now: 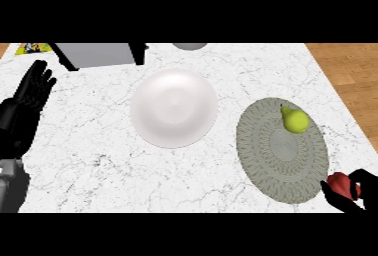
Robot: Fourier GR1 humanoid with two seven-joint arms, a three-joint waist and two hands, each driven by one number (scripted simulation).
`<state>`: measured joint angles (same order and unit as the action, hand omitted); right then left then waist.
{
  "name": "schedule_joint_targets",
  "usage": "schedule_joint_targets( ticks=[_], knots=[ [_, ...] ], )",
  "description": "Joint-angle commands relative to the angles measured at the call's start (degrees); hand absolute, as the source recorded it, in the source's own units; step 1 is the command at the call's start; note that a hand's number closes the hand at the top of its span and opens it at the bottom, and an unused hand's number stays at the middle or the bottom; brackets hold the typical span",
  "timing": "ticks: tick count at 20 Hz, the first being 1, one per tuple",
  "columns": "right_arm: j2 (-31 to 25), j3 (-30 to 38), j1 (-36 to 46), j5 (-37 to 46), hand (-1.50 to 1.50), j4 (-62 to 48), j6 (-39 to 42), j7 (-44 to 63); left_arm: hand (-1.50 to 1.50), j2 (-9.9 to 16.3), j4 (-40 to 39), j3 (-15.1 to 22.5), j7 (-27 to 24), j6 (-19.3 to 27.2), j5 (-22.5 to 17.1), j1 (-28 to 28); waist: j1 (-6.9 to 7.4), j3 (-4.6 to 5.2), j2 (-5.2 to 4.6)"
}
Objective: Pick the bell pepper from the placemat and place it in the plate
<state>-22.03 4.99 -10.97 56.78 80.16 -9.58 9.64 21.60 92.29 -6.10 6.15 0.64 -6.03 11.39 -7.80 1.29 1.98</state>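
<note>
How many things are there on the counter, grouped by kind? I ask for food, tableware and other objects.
Food: 2, the red bell pepper and a yellow-green pear
Tableware: 2, the white plate and the grey placemat
Other: 3, a grey box, a grey round object and a colourful yellow flat item
Total: 7

A white marble counter [88, 165] carries a white plate [174, 108] and grey round placemat [277, 155].

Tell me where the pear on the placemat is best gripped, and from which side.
Probably the wide body of the pear, from above, fingers across it. It seems to lie on the placemat with its narrow neck toward the far edge; a tapering neck could slip.
</note>
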Motion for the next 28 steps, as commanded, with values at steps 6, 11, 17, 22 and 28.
schedule_joint_targets(
  ticks=[6,11,17,22,28],
  knots=[
    [18.2,-7.2,-10.3,12.7,1.50,24.0,-8.2,23.8,0.00,-0.6,1.6,0.8,-0.6,-1.1,-0.6,-0.8,3.60,-0.68,-0.76],
    [21.8,-22.1,-8.0,21.2,1.50,38.1,-6.3,32.9,0.00,-2.0,1.5,3.4,0.3,-1.0,0.5,1.4,5.97,-0.97,-1.48],
    [22.0,-39.8,3.8,32.7,1.50,42.4,0.5,50.9,0.00,-1.1,2.0,3.1,1.9,-2.6,-0.5,3.7,8.32,-1.11,-1.81],
    [22.0,-45.4,22.5,32.9,1.50,35.0,6.6,66.7,0.00,-2.7,-1.8,3.4,-0.8,-2.4,0.5,5.1,8.77,-1.16,-2.20],
    [22.0,-36.0,38.0,19.4,1.50,20.4,1.0,66.6,0.00,-2.6,-0.2,3.9,2.2,-3.3,-0.1,6.2,9.83,-1.28,-2.38]
  ],
)
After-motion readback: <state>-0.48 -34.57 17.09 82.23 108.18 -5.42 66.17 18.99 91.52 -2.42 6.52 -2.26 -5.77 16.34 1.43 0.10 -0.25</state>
